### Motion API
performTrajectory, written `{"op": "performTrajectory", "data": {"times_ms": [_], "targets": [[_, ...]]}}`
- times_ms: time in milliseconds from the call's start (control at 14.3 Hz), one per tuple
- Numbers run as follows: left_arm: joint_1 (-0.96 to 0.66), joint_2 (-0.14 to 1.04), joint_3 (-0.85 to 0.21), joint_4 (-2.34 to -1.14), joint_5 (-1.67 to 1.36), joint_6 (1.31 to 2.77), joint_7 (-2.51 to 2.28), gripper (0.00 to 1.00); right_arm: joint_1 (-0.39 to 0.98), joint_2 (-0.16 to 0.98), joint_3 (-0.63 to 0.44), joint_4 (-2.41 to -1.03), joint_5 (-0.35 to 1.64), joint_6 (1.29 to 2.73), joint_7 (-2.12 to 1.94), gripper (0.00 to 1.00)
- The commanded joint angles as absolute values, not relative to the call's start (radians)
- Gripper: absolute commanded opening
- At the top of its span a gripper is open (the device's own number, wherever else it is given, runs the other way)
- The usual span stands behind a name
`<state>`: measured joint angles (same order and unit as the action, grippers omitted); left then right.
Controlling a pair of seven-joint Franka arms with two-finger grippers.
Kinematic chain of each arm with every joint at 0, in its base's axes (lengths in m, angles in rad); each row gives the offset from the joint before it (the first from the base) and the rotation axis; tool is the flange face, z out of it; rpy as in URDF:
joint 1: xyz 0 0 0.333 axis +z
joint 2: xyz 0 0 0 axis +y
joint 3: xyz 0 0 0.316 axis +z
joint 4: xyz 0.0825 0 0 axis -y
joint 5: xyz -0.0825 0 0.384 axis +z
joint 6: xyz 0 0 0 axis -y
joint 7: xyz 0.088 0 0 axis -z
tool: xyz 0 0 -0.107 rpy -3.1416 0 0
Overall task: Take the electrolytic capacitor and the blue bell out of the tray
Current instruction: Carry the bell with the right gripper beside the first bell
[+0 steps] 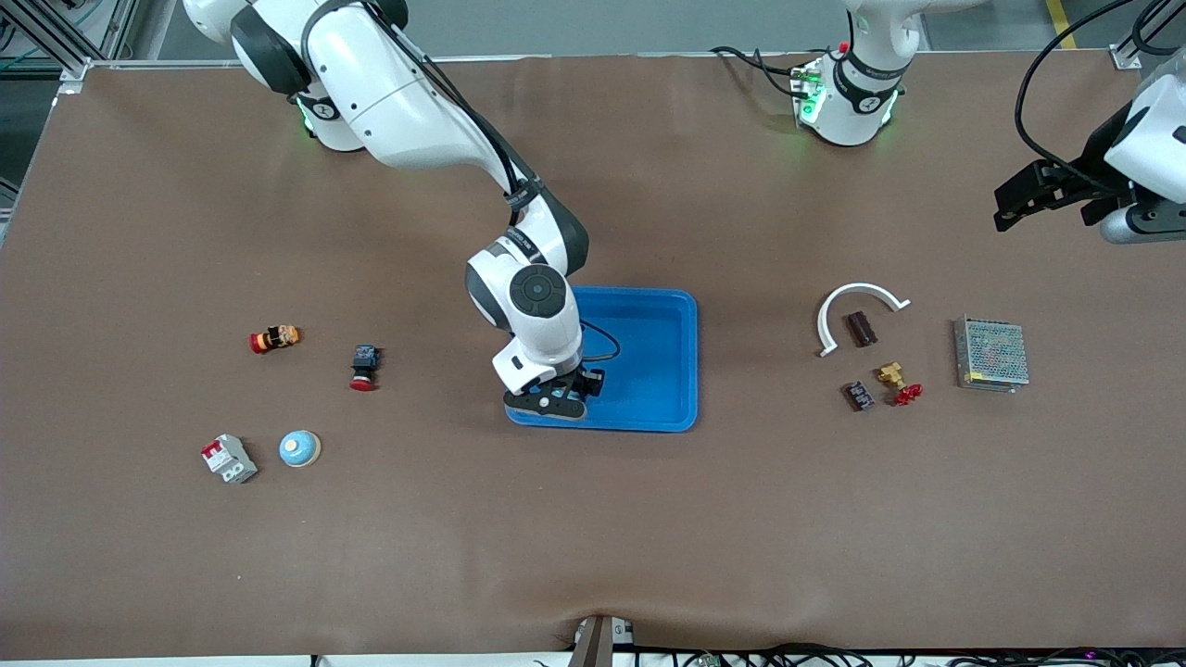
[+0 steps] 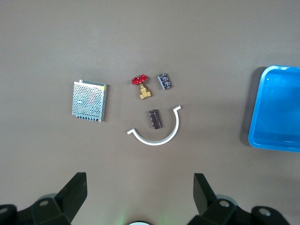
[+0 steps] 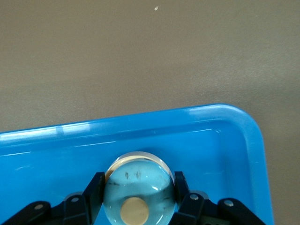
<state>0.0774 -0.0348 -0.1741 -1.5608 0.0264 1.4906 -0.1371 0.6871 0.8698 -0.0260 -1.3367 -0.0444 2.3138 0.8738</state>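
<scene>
The right jaws are down in the tray, at its corner nearest the front camera toward the right arm's end, clamped on the blue bell. The bell sits squarely between the two fingers, dome up, so the lift is straight up at twelve o'clock. No capacitor shows in the tray. The left jaws wait, wide open and empty, over the counter above a white arc.

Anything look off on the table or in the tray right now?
Nothing stands out. The right hand is shut on the blue bell in a corner of the tray; a second bell sits on the table.
</scene>
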Motion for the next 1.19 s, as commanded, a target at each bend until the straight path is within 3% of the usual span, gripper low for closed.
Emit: {"op": "performTrajectory", "data": {"times_ms": [0,560,1121], "targets": [[0.074,-0.035,-0.169,-1.555,0.017,1.482,-0.132,1.0,0.654,0.806,-0.021,-1.342,-0.052,2.225,0.787,0.57],[0.072,-0.023,-0.173,-1.555,0.012,1.486,-0.138,1.0,0.442,0.69,-0.017,-1.342,0.015,2.076,0.272,0.57],[0.071,-0.025,-0.175,-1.554,0.015,1.485,-0.135,1.0,0.244,0.696,-0.017,-1.345,0.04,2.069,-0.184,0.57]]}}
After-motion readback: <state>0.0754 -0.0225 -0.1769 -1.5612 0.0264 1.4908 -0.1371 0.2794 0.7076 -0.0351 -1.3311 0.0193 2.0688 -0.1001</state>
